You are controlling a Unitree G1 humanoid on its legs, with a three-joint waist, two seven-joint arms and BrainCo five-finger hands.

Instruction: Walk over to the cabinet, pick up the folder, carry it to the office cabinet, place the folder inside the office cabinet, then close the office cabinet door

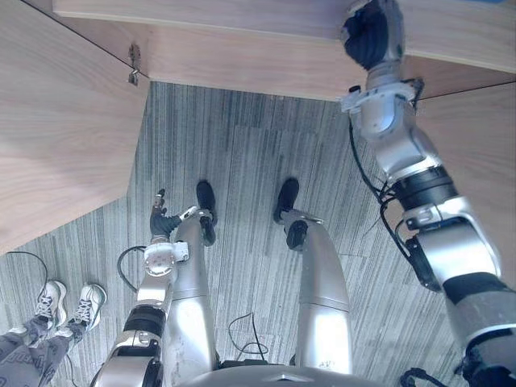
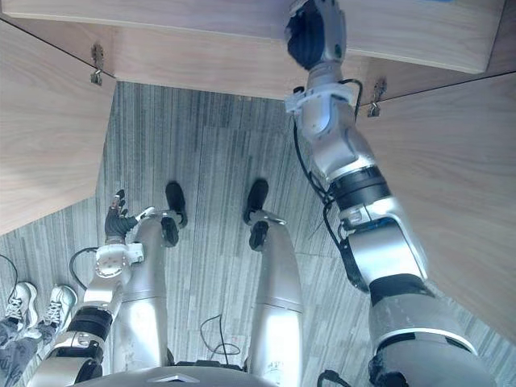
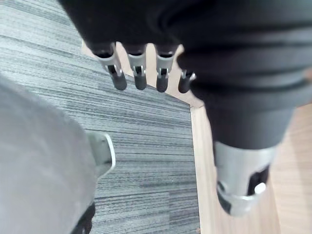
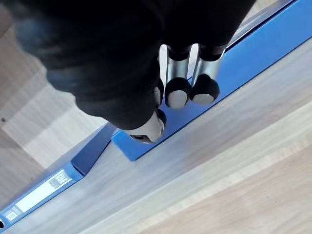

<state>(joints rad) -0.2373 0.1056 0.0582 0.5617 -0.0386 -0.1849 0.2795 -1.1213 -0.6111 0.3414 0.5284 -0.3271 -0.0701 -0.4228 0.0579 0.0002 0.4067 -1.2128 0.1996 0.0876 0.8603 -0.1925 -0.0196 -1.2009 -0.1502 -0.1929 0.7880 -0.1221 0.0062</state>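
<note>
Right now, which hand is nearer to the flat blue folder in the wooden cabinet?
Right. The right hand is up inside the wooden cabinet, right at the flat blue folder. The left hand hangs open, low over the grey striped carpet, well away from it.

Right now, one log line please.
right hand: on blue folder, grip unclear | blue folder: lying on cabinet shelf | left hand: open, at side | cabinet door: open

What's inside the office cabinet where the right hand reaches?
A blue folder lies on the wooden shelf, right hand over it; the hand hides part of it.
</note>
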